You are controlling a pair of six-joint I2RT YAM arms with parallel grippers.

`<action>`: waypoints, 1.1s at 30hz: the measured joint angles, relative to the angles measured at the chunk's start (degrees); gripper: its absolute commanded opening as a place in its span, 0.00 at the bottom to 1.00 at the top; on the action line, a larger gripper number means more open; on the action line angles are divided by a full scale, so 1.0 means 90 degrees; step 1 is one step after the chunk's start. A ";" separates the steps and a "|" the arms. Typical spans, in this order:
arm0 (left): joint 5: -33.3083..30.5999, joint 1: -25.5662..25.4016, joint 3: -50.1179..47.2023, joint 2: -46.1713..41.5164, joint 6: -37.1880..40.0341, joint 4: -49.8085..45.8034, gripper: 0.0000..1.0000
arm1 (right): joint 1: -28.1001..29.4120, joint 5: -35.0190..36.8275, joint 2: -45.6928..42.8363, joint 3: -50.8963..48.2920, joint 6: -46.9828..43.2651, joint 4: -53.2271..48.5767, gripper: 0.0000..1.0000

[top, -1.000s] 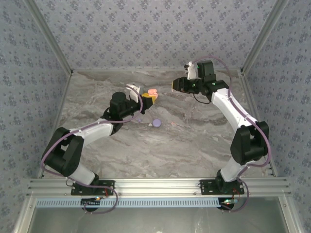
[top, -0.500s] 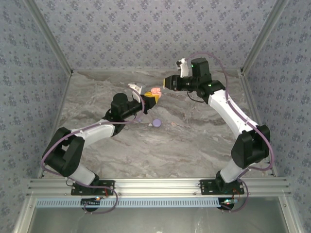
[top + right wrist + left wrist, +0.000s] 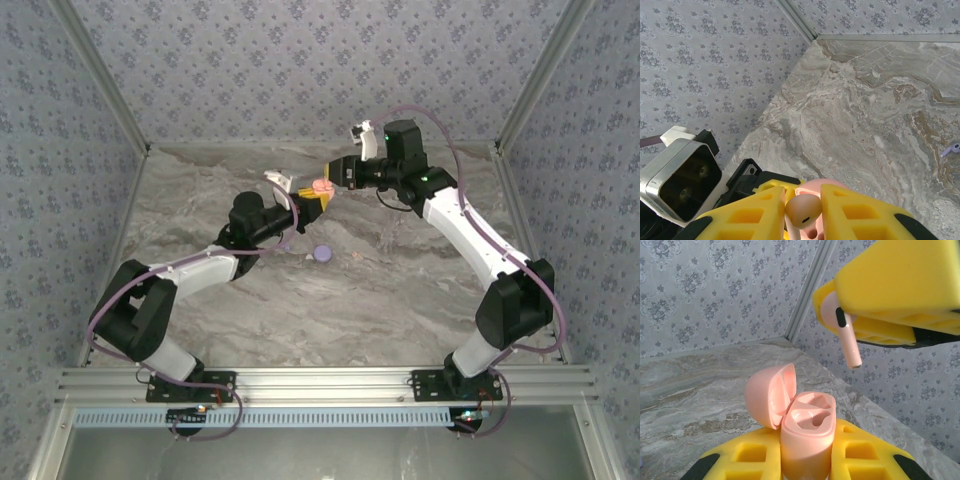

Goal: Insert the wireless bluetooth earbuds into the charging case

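L tool (image 3: 807, 462): clenched on the charging case (image 3: 807, 427), held up off the counter (image 3: 400, 300). Lid (image 3: 767, 395) is hinged open, both sockets bare.
R tool (image 3: 802, 210): clamped on the pink earbud (image 3: 845, 327), stem down. Bud hangs above the case mouth, a bit to one side, not touching.
Risk, aim: stem looks tilted vs the socket. Come down like that and it prob. catches the rim or wedges in crooked.
Risk, grip: only the bud's head is pinched. A side push at the rim could twist it out, and it drops to the counter.
Risk, pads: both tools' yellow pads are bulky and close. A bump could knock the case askew or flip the lid shut.
Room: the meet is mid-air toward the back of the counter, w/ the back wall near behind the R tool. Open space to the sides and front.
Below: lilac disc (image 3: 322, 253) and lilac earbud (image 3: 952, 148) lie on the counter, well apart from the action.
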 measured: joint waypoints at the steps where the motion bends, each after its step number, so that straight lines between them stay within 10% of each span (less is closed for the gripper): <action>1: 0.0002 -0.0005 0.0007 0.0000 -0.0017 0.0007 0.09 | 0.0012 0.0000 0.0000 0.0000 -0.0002 -0.0002 0.25; 33: 0.0236 -0.0029 0.0138 -0.0002 -0.0301 0.0180 0.09 | 0.0138 0.0168 -0.0083 -0.0027 -0.0192 0.0046 0.25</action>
